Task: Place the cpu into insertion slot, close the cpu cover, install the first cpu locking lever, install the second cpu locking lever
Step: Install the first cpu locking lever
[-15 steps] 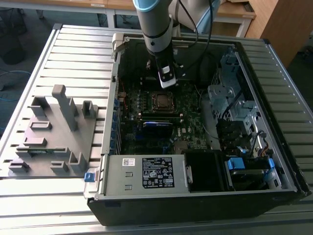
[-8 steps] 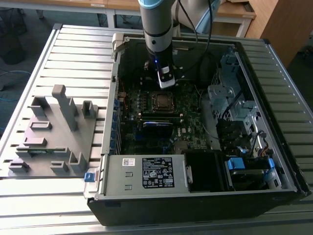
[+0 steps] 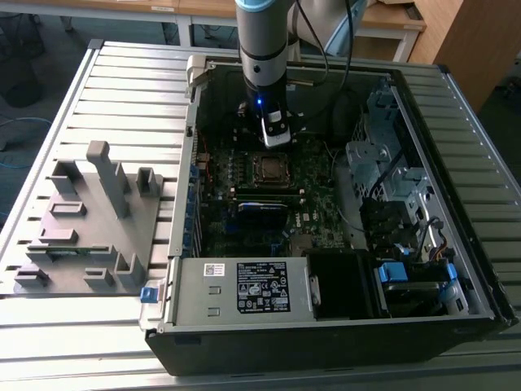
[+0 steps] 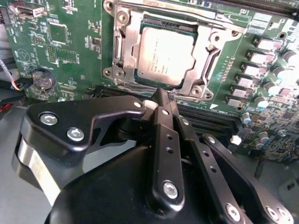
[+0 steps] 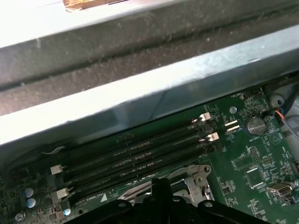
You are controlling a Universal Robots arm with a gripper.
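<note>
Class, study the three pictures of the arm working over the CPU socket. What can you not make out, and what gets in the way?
- Near edge of the cover, second wrist view: hidden behind the shut fingers.
- Socket, first wrist view: mostly blocked by the gripper and cut off by the picture's edge.
- CPU, exterior view: too small to tell whether the levers are latched.

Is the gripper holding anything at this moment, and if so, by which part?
Nothing is held. The gripper has its fingertips together with nothing between them, next to the edge of the cpu cover, which lies closed over the cpu.
</note>
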